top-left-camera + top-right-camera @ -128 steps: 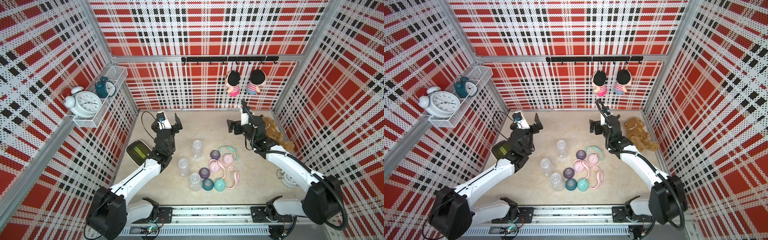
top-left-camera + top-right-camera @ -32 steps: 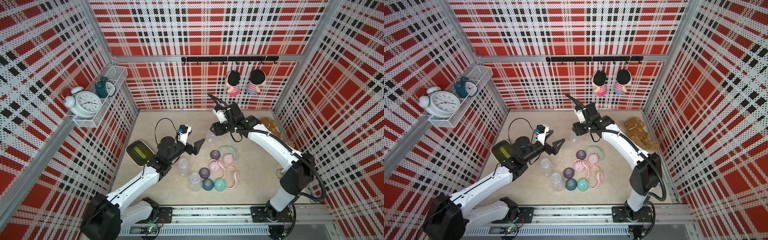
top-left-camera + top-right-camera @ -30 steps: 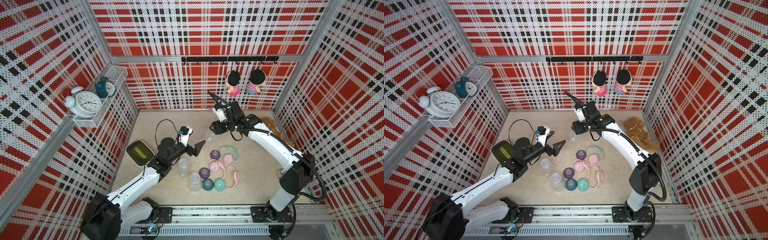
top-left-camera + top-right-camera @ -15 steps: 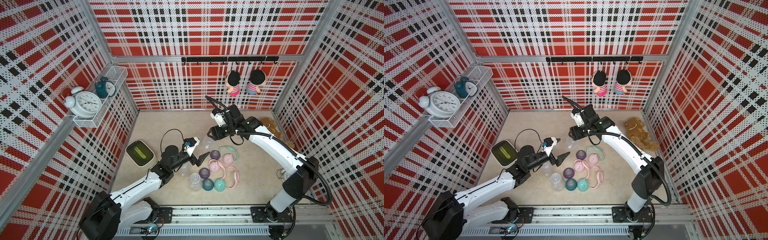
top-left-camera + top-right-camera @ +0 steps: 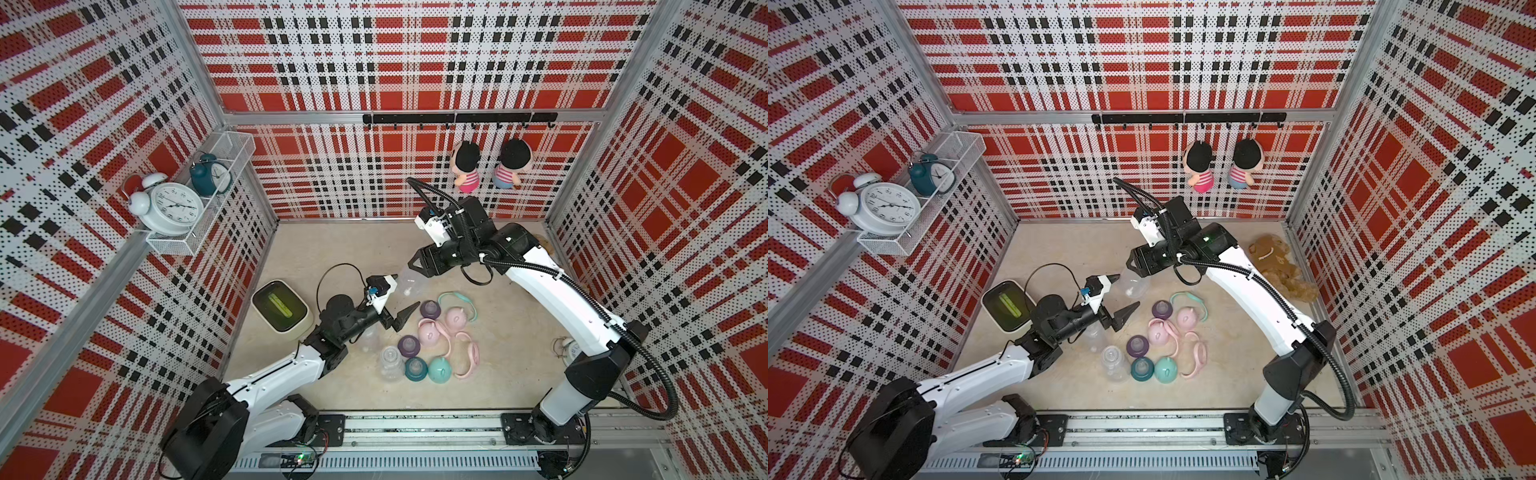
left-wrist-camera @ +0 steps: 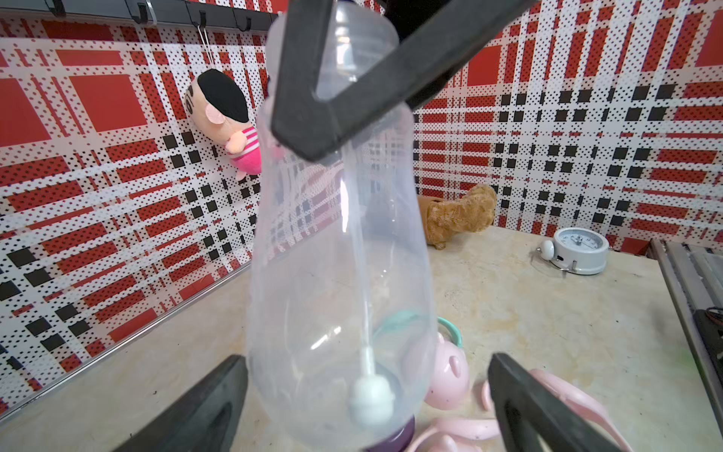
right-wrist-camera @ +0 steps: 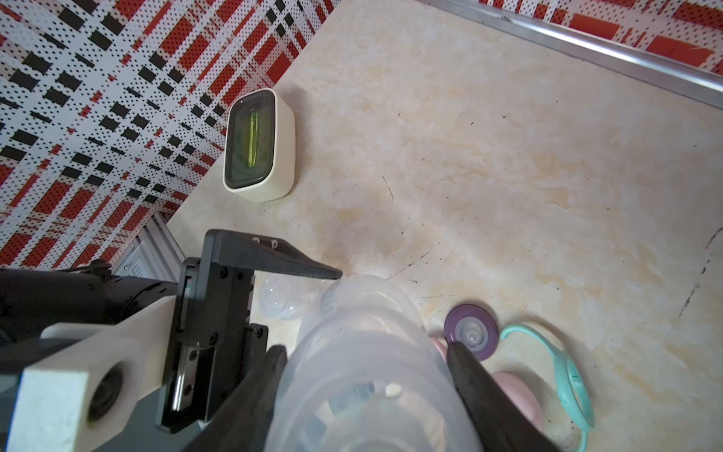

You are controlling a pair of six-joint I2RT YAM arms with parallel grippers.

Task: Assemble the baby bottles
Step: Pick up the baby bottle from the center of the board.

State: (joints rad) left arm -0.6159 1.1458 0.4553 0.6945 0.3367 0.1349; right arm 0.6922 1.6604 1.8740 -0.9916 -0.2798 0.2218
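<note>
A clear bottle body (image 5: 409, 283) (image 5: 1131, 285) hangs in the air, and my right gripper (image 5: 417, 266) (image 7: 365, 352) is shut on its neck end. My left gripper (image 5: 398, 296) (image 6: 366, 358) stands open with the bottle's (image 6: 340, 274) round base between its fingers, close to one of them. On the table below lie two more clear bottles (image 5: 390, 362), purple collars (image 5: 430, 309), a teal collar (image 5: 416, 369), a teal cap (image 5: 439, 370), pink caps (image 5: 456, 318), pink handle rings (image 5: 467, 357) and a teal ring (image 5: 455, 297).
A cream box with a green window (image 5: 282, 307) sits by the left wall. A brown plush (image 5: 1279, 266) lies at the right wall, and a white alarm clock (image 5: 570, 348) stands near my right arm. A wire shelf with clocks (image 5: 187, 199) hangs on the left wall; two dolls (image 5: 490, 166) hang at the back.
My right gripper has brought the clear bottle up and leftward. My left gripper has reached forward and now brackets the bottle's base, still open.
</note>
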